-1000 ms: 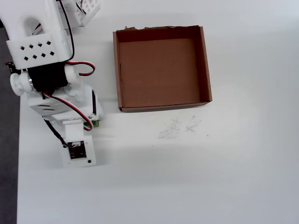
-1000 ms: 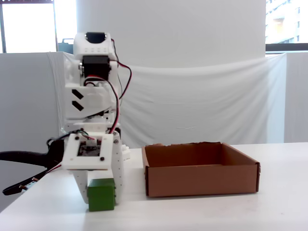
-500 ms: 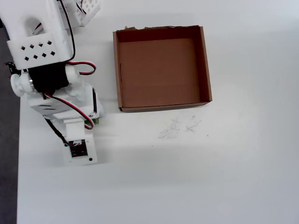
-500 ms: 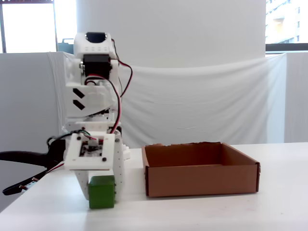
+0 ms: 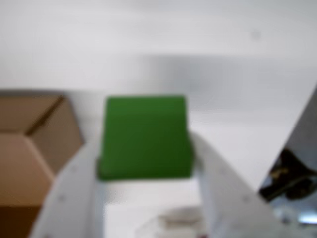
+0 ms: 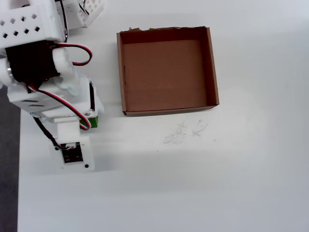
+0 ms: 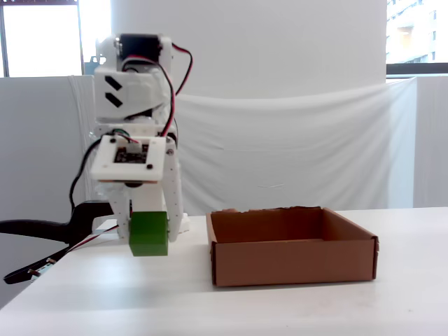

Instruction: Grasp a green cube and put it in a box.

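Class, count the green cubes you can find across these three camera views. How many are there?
1. The green cube is held off the table in the gripper, left of the box in the fixed view. The arm could hide others overhead.

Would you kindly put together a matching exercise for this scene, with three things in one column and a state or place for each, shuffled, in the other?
Things:
1. green cube
2. box
3. gripper

States:
A. empty, resting on the table to the right of the arm in the fixed view
B. shut, with a finger on either side of its load in the wrist view
C. lifted clear of the table, held from above

Pairs: 1-C, 2-A, 3-B
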